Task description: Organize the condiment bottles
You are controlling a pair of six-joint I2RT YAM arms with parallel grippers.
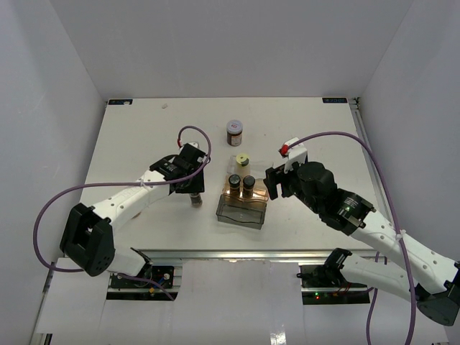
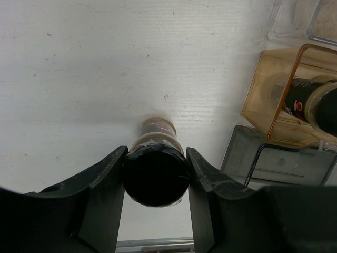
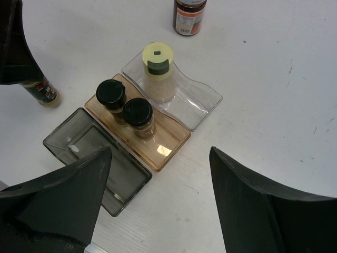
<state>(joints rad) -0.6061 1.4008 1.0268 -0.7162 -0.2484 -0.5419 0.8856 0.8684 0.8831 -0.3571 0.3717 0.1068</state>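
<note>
Currently left fingers [image 2: 105,179] pinch an upright black-capped jar [image 2: 156,176] on the worktop [image 1: 144,129], left of the amber tray [image 3: 168,150]. Right fingers [image 3: 247,179] spread, empty, right of it. Two black-capped jars [image 3: 138,113] stand inside the tray; yellow-capped jar [image 3: 158,66] just beyond; brown-filled jar [image 3: 189,18] farther.

In left wrist view, gripped jar [image 2: 156,171] mostly hidden behind own black cap, label blurred; amber tray [image 2: 260,89] and jar inside [image 2: 310,103] cut off at right edge. In right wrist view, far jar [image 3: 189,18] cropped at top, cap mostly unseen; gripped jar half covered by left gripper [image 3: 21,63]; grey bin [image 3: 68,138] partly behind right gripper [image 3: 160,153] finger.
</note>
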